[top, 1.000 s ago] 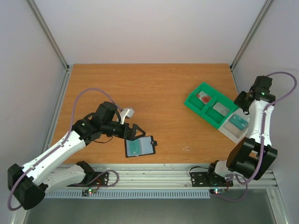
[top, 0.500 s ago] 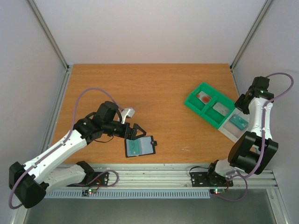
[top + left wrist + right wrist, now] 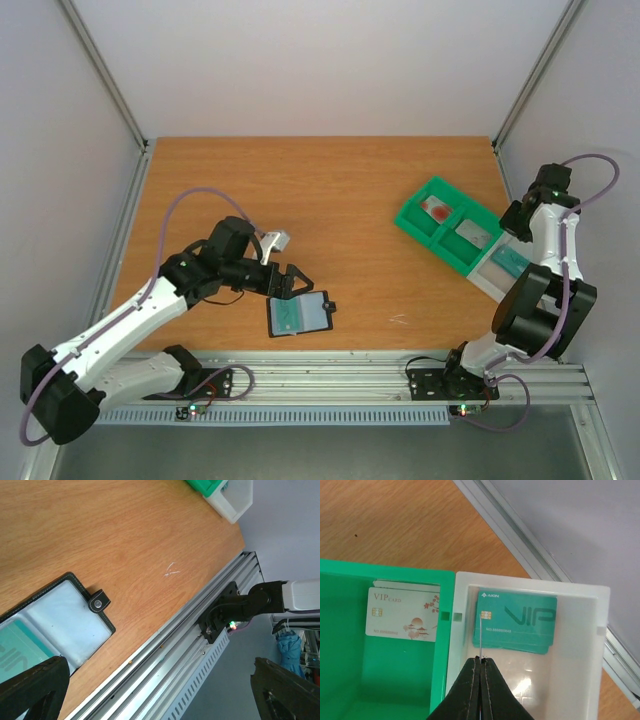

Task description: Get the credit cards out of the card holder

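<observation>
The card holder (image 3: pixel 300 314) lies open on the table near the front edge, black-rimmed with a snap tab (image 3: pixel 98 601) and clear pockets (image 3: pixel 65 625). A teal card (image 3: pixel 15 645) sits in its left pocket. My left gripper (image 3: pixel 293 284) hovers just left of and above the holder, wide open and holding nothing (image 3: pixel 159 687). My right gripper (image 3: pixel 481 659) is shut on a thin credit card (image 3: pixel 481 637) seen edge-on. It hangs over the white compartment (image 3: pixel 600 645), where several teal cards (image 3: pixel 517 622) lie stacked. In the top view that gripper (image 3: pixel 517 222) is at the tray's right end.
A green compartment tray (image 3: pixel 440 225) stands at the right, joined to the white compartment (image 3: pixel 497 280). A white card with a red print (image 3: pixel 402 615) lies in the nearest green section. An aluminium rail (image 3: pixel 165 655) runs along the table's front edge, just beyond the holder.
The right arm has shifted slightly, its elbow drawing back towards the wall while the gripper stays over the tray's right end. The left arm and the holder have not moved.
</observation>
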